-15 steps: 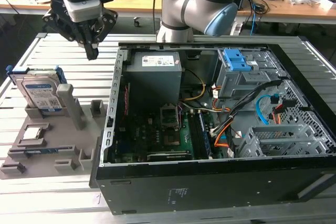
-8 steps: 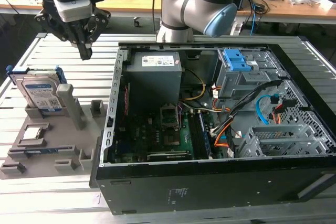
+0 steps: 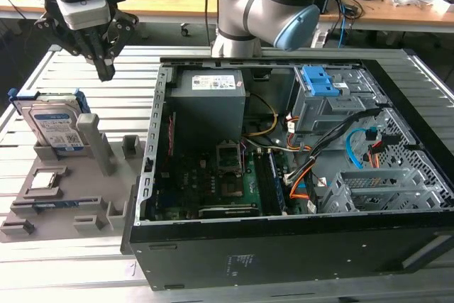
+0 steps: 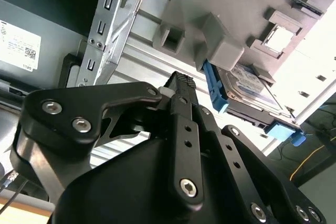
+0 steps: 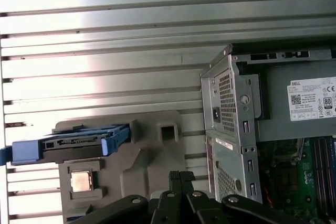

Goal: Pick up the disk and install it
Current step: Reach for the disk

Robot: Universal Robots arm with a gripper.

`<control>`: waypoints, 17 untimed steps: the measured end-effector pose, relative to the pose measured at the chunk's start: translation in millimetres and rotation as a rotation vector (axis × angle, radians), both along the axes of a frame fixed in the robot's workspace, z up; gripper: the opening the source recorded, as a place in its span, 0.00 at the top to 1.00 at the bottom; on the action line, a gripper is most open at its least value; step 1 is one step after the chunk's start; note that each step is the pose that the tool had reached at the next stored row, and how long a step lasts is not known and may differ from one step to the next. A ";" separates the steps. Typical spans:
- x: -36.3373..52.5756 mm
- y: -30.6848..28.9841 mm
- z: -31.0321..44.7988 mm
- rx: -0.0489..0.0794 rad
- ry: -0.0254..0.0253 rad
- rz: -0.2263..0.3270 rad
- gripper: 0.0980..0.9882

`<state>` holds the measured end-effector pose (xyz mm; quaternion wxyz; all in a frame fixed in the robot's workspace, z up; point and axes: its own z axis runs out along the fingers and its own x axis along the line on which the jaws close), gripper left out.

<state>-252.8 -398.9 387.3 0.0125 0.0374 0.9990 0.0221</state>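
The jaws are sitting closed, finger against finger, and are gripping nothing. The gripper (image 3: 106, 70) is hanging in the air with its tips pointing down at the slatted metal table (image 3: 71, 264), near the far left corner of the scene as the exterior view shows it. Its black fingertips are also showing pressed together in both wrist views (image 5: 181, 176) (image 4: 181, 83).

The disk (image 3: 53, 129) is standing on its edge in a grey holder tray (image 3: 113, 200), below the gripper and a little nearer and further toward the exterior view's left, well apart from the fingers. Its white-and-blue label is facing the near side, and blue rails are running along its edges. In the first wrist view the disk (image 5: 68, 144) is appearing edge-on across the tray's end; in the second wrist view it (image 4: 252, 85) is lying beyond a grey post.

A small square processor chip (image 3: 44, 180) is resting in a pocket of the tray just nearer than the disk, and a thin memory stick (image 3: 55, 206) is lying in a slot nearer again.

To the exterior view's right of the tray, an open computer case (image 3: 298, 246) is lying on its side, exposing a grey power supply (image 3: 209, 97) at the far end, a green motherboard (image 3: 213, 182) and a blue drive-bay latch (image 3: 320, 83). The robot arm (image 3: 262, 5) is rising behind the case.
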 end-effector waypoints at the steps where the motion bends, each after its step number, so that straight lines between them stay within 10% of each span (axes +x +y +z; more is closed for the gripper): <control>1: -1.4 0.0 0.0 0.000 -0.0001 0.000 0.99; 17: -34.5 0.0 0.0 0.000 0.0000 0.000 0.99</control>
